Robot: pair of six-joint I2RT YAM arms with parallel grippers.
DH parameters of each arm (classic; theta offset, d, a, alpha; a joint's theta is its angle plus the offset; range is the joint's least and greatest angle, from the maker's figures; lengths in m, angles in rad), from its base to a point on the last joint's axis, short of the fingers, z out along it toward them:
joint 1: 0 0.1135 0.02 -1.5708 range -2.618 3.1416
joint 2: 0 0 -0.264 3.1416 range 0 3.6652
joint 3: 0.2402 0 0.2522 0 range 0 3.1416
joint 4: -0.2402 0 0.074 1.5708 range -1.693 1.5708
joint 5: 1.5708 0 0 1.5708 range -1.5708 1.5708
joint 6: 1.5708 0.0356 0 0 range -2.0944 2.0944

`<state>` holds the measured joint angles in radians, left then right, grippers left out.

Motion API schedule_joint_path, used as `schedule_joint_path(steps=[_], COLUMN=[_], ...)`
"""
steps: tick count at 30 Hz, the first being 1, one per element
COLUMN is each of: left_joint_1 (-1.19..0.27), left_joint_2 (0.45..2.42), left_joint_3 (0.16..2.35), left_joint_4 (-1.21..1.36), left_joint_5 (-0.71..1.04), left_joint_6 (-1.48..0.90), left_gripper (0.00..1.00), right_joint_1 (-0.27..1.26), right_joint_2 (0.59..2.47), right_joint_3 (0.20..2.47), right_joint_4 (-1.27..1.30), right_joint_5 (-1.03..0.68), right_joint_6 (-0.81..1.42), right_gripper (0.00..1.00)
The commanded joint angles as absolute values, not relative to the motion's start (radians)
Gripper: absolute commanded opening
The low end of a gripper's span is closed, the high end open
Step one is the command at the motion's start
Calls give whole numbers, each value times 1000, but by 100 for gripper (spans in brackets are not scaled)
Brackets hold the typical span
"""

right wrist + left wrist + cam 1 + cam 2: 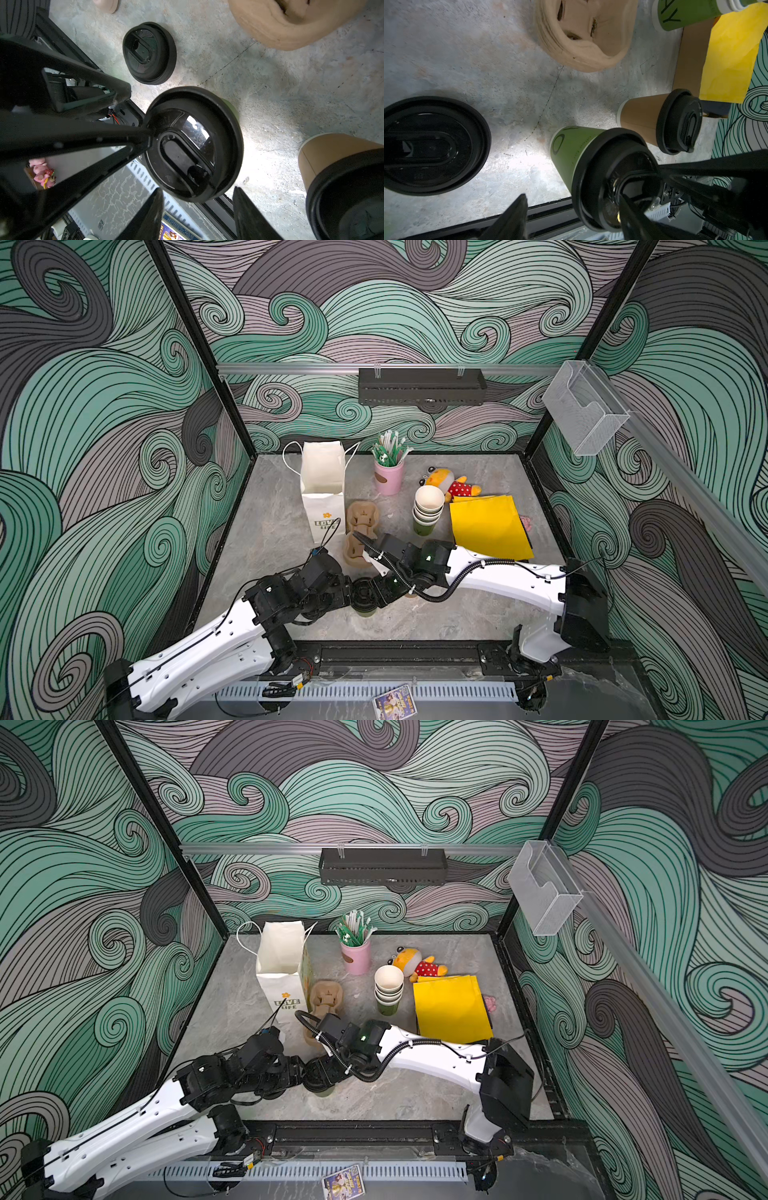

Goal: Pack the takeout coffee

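Left pincer point(572, 196) part open; one tip point(143, 135) on lid point(612, 166) of green cup point(569, 149)

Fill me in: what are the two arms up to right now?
Both arms meet over the green cup, which stands upright near the table's front edge with its black lid on. The left gripper and right gripper are at the lid with fingers apart; neither clearly grips it. The lidded brown cup stands beside it. Neither cup is in the pulp carrier or paper bag yet.
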<state>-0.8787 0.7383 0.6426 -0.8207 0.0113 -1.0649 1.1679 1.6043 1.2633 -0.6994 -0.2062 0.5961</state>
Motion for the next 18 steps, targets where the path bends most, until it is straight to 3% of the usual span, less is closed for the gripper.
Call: schedule_joint_path(steps=[1, 18], left_joint_1=[-864, -828], left_joint_2=[739, 751], left_joint_3=[628, 586], left_joint_4=[-767, -794], left_joint_5=[59, 74], left_joint_6=[-1049, -1034], left_gripper=[70, 54], right_joint_1=[1174, 1180], right_joint_2=[1619, 1691], right_joint_3=[1288, 1335], right_joint_4=[-751, -862], right_joint_5=[-181, -106], right_joint_6=[578, 582], right_gripper=[55, 50])
